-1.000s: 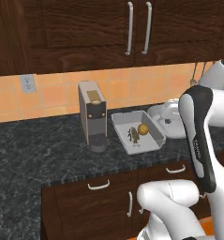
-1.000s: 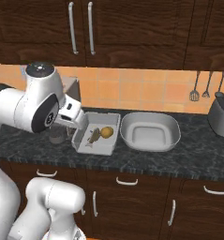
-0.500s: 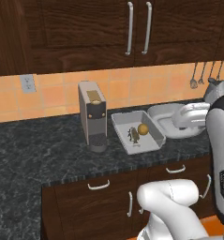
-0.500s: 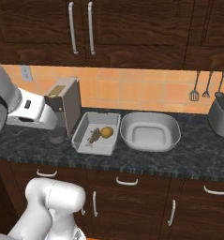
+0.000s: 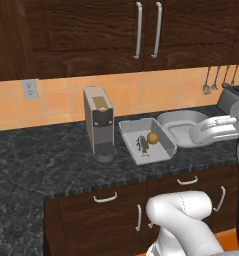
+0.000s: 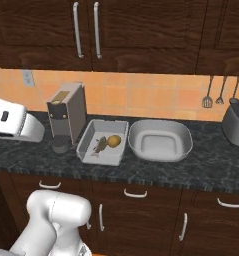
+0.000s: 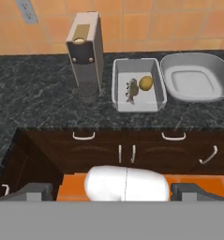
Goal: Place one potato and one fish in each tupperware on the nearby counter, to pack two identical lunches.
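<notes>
Left base view: the dark counter (image 5: pixel 51 160) carries a coffee machine (image 5: pixel 98 122), and just right of it the deep square tupperware (image 5: pixel 146 141) holds a potato (image 5: pixel 152 137) and a fish (image 5: pixel 142 143) side by side. The wider rounded dish (image 5: pixel 183 125) sits just beyond.

Right base view: the square box (image 6: pixel 102 142) and the rounded dish (image 6: pixel 160 140) stand beside each other; the dish is bare inside. A grey toaster (image 6: pixel 235 125) stands far right.

Hand view: the hand (image 7: pixel 118 191) looks down from well above the counter; its two dark fingertips (image 7: pixel 31 191) sit wide apart, holding nothing.
</notes>
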